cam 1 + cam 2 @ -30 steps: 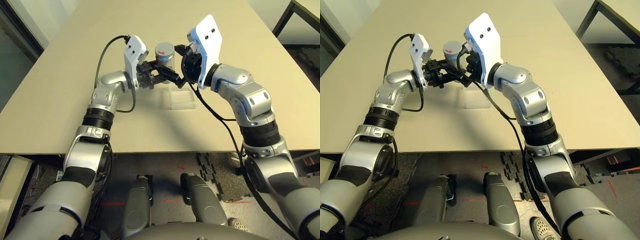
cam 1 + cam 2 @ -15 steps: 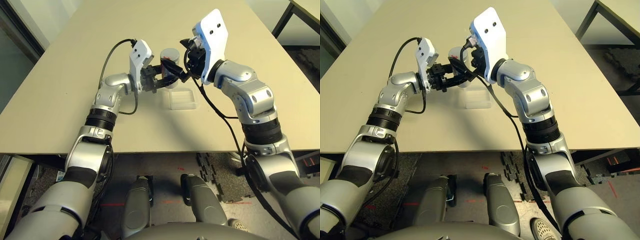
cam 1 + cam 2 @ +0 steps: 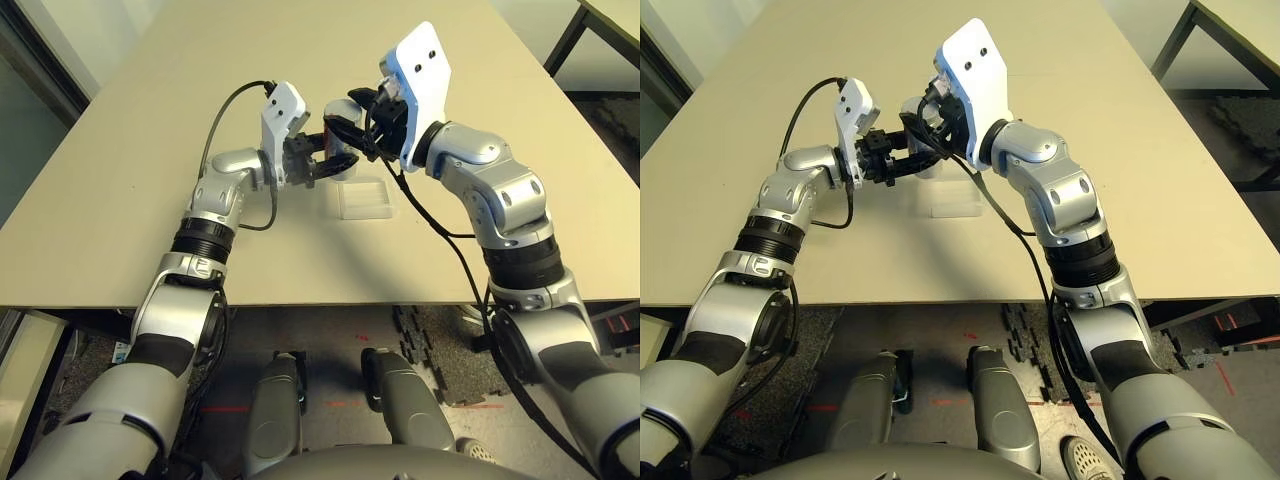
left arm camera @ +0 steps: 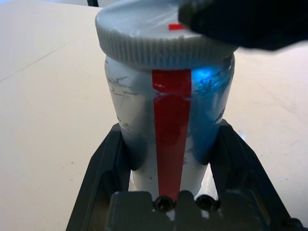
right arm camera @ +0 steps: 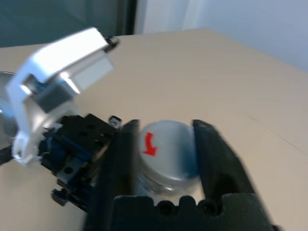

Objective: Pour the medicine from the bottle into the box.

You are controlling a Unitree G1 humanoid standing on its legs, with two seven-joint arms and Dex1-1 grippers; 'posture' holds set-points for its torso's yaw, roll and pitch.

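2 grippers meet on the bottle (image 4: 168, 125), which you are holding upright in the air above the tan table (image 3: 130, 150). Your left gripper (image 4: 166, 159) pinches the bottle's body, with the red strip facing its camera. Your right gripper (image 5: 163, 144) is closing on the ribbed grey cap (image 5: 166, 151). You can see the clear box (image 3: 364, 198) on the table just below them.

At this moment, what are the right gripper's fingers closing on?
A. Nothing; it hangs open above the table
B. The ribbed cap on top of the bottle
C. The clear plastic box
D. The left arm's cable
B. The right gripper has a finger on either side of the ribbed cap, while the left gripper clamps the bottle body; the box lies untouched on the table.
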